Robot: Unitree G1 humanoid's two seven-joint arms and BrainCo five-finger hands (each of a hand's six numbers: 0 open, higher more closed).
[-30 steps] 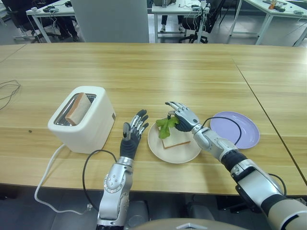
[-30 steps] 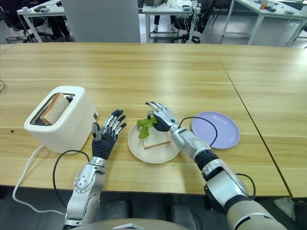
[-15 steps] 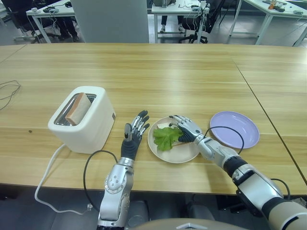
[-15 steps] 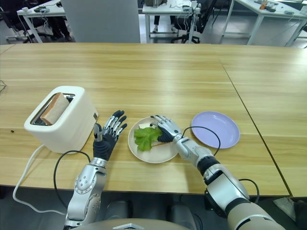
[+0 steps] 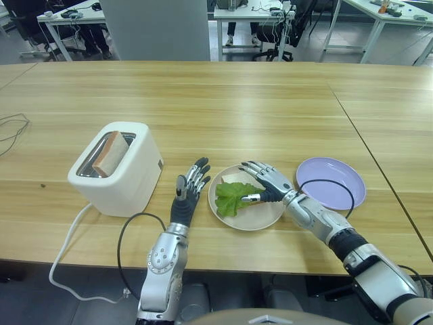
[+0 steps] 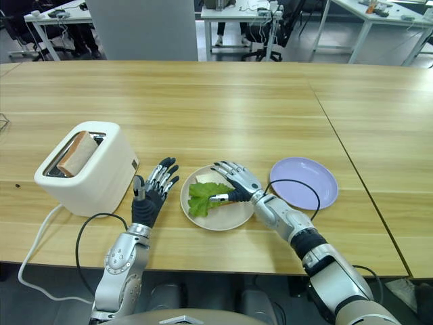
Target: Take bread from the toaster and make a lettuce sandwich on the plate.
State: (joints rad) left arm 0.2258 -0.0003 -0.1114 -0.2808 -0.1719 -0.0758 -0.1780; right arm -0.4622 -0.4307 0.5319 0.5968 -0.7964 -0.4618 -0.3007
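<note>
A cream toaster (image 5: 118, 168) stands at the left with one bread slice (image 5: 110, 154) upright in its slot. On the beige plate (image 5: 261, 219) lies a slice of bread (image 5: 234, 179), mostly covered by a green lettuce leaf (image 5: 230, 196). My right hand (image 5: 265, 184) rests open over the plate's right side, its fingertips spread just above the leaf and bread. Beside the plate's left rim my left hand (image 5: 189, 192) is held upright with its fingers stretched out, holding nothing.
A lilac plate (image 5: 337, 181) sits right of the beige one, with my right arm's black cable (image 5: 323, 185) looping over it. The toaster's white cord (image 5: 66, 251) runs off the front table edge. The far half of the wooden table (image 5: 223, 101) is bare.
My right hand lowered the lettuce onto the bread, let it go, spread its fingers and drew back slightly right. The left hand stayed in place.
</note>
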